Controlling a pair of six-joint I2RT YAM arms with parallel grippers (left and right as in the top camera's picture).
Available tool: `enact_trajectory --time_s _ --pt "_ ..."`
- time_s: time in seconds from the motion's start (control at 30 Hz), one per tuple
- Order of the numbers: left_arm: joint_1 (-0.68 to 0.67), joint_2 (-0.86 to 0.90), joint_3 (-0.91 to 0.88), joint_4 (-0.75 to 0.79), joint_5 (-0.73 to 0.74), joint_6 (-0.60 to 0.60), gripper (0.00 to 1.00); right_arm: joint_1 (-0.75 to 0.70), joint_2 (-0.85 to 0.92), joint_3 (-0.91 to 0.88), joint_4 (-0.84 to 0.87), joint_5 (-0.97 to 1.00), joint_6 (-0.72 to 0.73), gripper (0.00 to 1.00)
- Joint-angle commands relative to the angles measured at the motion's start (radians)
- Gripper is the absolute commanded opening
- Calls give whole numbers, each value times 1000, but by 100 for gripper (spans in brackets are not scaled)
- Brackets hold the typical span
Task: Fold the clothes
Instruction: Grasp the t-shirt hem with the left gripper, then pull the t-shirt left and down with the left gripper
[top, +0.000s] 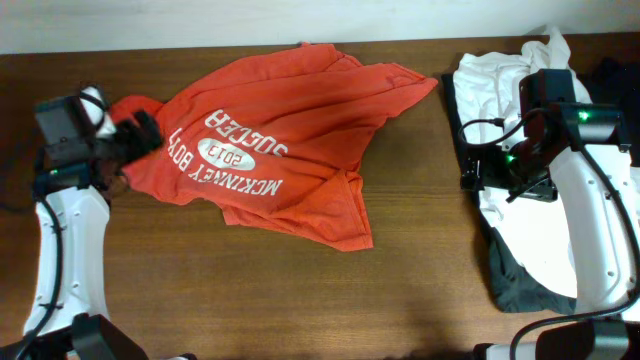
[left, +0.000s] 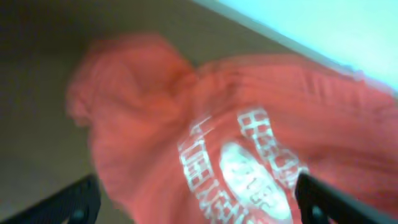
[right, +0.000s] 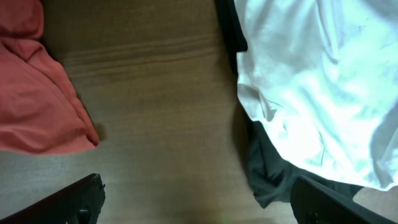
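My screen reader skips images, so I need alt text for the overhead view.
An orange-red T-shirt with white lettering lies rumpled on a wooden table, the left claw at its left edge. At right, the right claw hangs over a white tee lying on dark cloth.

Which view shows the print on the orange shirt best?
Overhead: the whole print is sharp, though upside down. Left wrist catches it but blurred and cut off. Right wrist shows only a plain edge of the orange shirt, no print.

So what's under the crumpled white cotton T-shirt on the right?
A dark grey garment pokes out from under the white T-shirt along its left and lower edges; the rest is covered.
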Motion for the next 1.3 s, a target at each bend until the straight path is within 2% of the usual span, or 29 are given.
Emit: enact_trajectory --time_s 0.0,0.07,0.1,0.27,0.43,0.63,0.67,0.8,0.83,0.93,1.27 --pt "-95 -11 0 -229 209 -24 99 -8 -8 15 -2 20 -2 99" --pt "-175 -3 -22 -373 188 -83 99 -8 -8 15 -1 20 -2 99" --pt "-204 -2 -40 -386 179 -101 99 -8 -8 15 -1 20 -2 99" --pt "-334 -2 -217 -254 51 -259 99 -8 -8 15 -5 20 -2 99" --pt "-351 -2 -360 -117 -37 -338 99 -8 -8 15 -9 20 -2 99" --pt "-352 0 -496 134 -54 -337 99 -8 -8 15 -10 20 -2 99" --pt "-353 0 -506 155 -54 -337 96 -8 -8 15 -10 20 -2 99" --pt "-353 1 -519 173 -55 -337 89 -8 -8 15 -13 19 -2 99" --pt "-353 1 -519 177 -55 -337 83 -8 -8 15 -13 20 -2 99" --pt "-353 9 -519 193 -55 -337 77 -8 -8 15 -13 20 -2 99" --pt "-390 82 -519 191 -52 -336 74 -8 -8 15 -16 19 -2 99"
